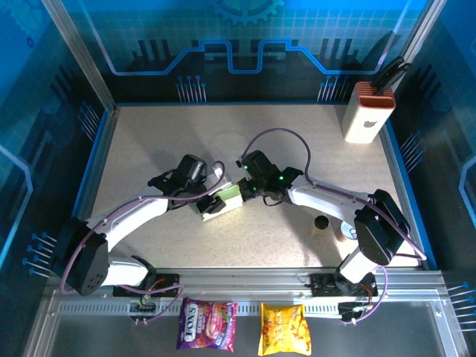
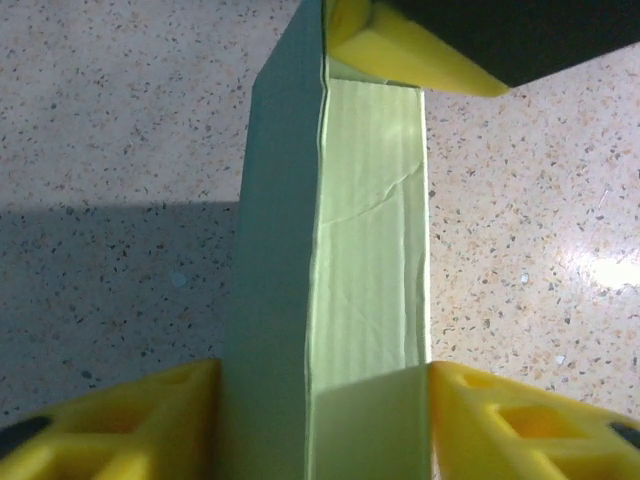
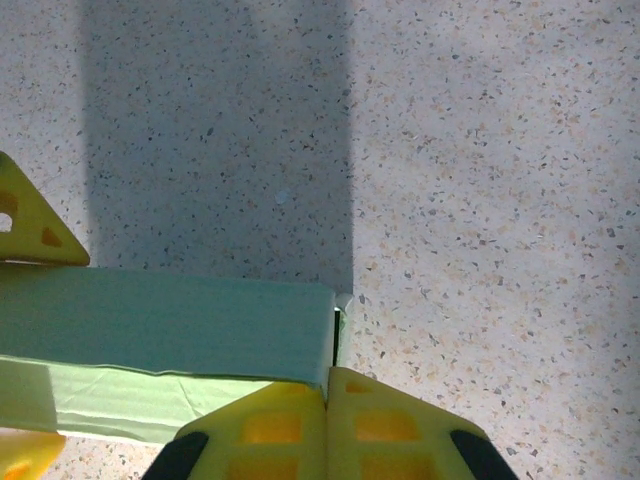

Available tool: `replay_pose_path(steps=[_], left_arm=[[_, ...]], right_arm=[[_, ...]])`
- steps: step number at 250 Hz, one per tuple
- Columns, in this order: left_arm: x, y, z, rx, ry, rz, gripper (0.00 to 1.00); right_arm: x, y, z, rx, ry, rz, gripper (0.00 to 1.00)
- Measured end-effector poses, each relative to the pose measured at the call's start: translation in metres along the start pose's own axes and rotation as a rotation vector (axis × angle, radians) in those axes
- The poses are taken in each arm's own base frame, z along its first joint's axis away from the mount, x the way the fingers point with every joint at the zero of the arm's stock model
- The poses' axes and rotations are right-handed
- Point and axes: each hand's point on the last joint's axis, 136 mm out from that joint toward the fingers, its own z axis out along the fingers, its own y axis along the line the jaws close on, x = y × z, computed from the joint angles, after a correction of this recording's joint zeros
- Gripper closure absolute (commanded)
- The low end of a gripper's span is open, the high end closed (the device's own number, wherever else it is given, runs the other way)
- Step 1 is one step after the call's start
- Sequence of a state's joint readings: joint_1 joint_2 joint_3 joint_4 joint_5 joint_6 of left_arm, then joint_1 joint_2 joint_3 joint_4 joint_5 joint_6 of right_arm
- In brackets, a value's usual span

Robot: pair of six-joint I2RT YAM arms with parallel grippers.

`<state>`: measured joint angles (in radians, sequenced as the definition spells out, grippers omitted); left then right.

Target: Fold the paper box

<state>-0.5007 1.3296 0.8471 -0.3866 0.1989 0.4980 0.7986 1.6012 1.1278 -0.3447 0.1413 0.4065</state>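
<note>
Yellow fingers (image 2: 120, 420) of left end effector (image 2: 325, 375) flank paper box (image 2: 370, 230), 1 pressed to each long side, jaws about half spread, box clamped between. Right end effector (image 3: 328, 385): 2 fingers closed flat together, thin card at box's end nipped in their seam. Box folded up, pale green, mid desk (image 1: 149, 141) between both arms. White block with orange ribbed top (image 1: 367, 115) at far right corner, well apart. Purple snack packet (image 1: 206, 325), yellow snack packet (image 1: 284, 329) side by side at near edge.
</note>
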Motion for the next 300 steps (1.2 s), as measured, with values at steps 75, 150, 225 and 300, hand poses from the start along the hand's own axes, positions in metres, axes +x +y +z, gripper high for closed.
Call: replay_pose_path(steps=[75, 150, 225, 300], left_arm=[[-0.001, 0.001, 0.001, -0.006, -0.008, 0.025, 0.67], [-0.003, 0.001, 0.009, 0.004, -0.02, 0.033, 0.66], [-0.006, 0.001, 0.012, 0.004, -0.031, 0.039, 0.65], [-0.006, 0.001, 0.012, 0.005, -0.031, 0.04, 0.64]], right_arm=[[0.0, -0.001, -0.002, 0.008, 0.009, -0.002, 1.0], [-0.002, -0.001, -0.007, 0.017, 0.015, -0.009, 0.76], [-0.02, 0.007, -0.035, -0.034, -0.048, 0.008, 0.7], [-0.047, 0.014, -0.041, -0.106, -0.081, 0.054, 0.8]])
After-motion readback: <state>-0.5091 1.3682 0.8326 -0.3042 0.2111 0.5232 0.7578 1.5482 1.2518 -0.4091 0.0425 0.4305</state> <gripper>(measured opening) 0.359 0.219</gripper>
